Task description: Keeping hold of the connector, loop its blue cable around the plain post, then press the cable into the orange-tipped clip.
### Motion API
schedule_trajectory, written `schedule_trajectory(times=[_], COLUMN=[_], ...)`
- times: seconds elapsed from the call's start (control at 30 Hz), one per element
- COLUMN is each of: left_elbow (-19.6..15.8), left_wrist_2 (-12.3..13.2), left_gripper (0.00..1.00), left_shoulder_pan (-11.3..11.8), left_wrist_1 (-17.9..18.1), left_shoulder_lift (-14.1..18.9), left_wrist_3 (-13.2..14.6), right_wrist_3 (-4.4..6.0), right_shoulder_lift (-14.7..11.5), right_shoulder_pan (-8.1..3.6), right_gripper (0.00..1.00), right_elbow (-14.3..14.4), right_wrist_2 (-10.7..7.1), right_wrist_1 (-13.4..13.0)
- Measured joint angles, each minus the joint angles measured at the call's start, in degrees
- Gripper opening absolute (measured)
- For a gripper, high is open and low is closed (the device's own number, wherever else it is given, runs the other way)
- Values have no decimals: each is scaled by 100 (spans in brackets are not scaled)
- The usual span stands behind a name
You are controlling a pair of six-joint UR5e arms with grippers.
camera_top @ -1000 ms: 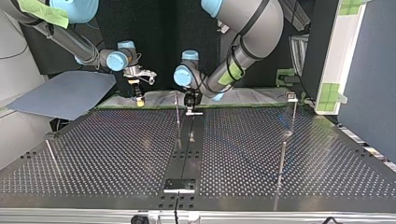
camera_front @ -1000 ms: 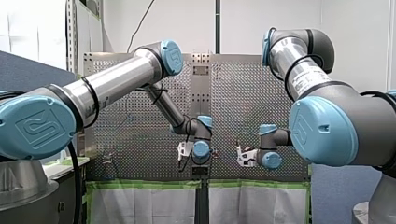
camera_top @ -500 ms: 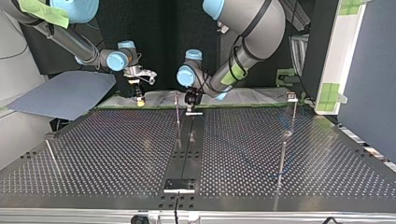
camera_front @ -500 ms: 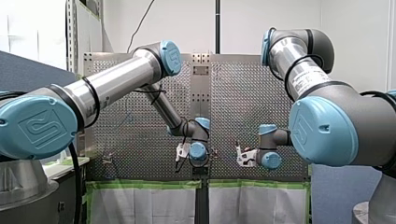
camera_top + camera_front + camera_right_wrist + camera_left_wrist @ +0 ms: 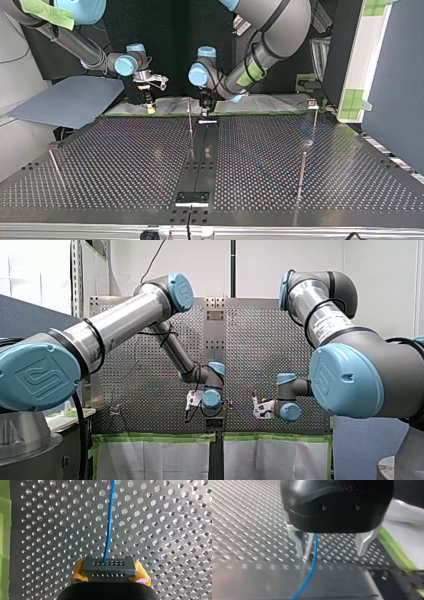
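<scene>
In the right wrist view my right gripper [image 5: 109,576] has its yellow pads shut on a dark grey connector [image 5: 109,568]. The blue cable [image 5: 109,525] leaves the connector and runs ahead over the perforated table. In the left wrist view my left gripper [image 5: 331,551] is open, its metal fingers [image 5: 298,543] wide apart. The blue cable [image 5: 314,555] passes loosely between them, closer to one finger. In the top view my right gripper [image 5: 148,104] hangs at the table's far edge. My left gripper [image 5: 206,110] is just beside a thin plain post [image 5: 190,120]. I cannot make out the orange-tipped clip.
More thin posts stand at the top view's right [image 5: 302,167] and far left [image 5: 55,167]. A black strip [image 5: 200,160] runs down the table's middle to a small plate [image 5: 192,198]. A blue-grey sheet [image 5: 70,100] lies off the far left corner.
My left wrist has risen a little in the top view and shifted slightly toward the front view's left. My right arm has stayed still, holding the connector.
</scene>
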Motion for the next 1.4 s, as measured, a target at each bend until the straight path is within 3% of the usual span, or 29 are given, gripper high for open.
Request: schedule_trajectory(times=[0.23,0.37,0.53,0.77,1.03,1.4], left_elbow=[-429,-646,-948,-1342,-1431,-1433], left_wrist_2=[410,573,606,474,434,769], left_gripper=[100,100,100,100,100,100], left_shoulder_pan=[-79,-132,-205,-311,-452,-490], left_wrist_1=[426,645,834,662,697,1048], left_shoulder_lift=[404,470,483,482,482,483], left_wrist_3=[18,21,22,22,-46,-373], right_wrist_3=[-16,-28,-31,-32,-27,-11], right_shoulder_lift=[4,3,3,2,3,7], right_shoulder_pan=[10,13,13,10,5,-13], right_gripper=[0,0,0,0,0,0], right_elbow=[0,0,-1,-1,-1,0], right_wrist_2=[-9,-10,-10,-10,-10,-10], right_wrist_1=[35,44,46,53,50,24])
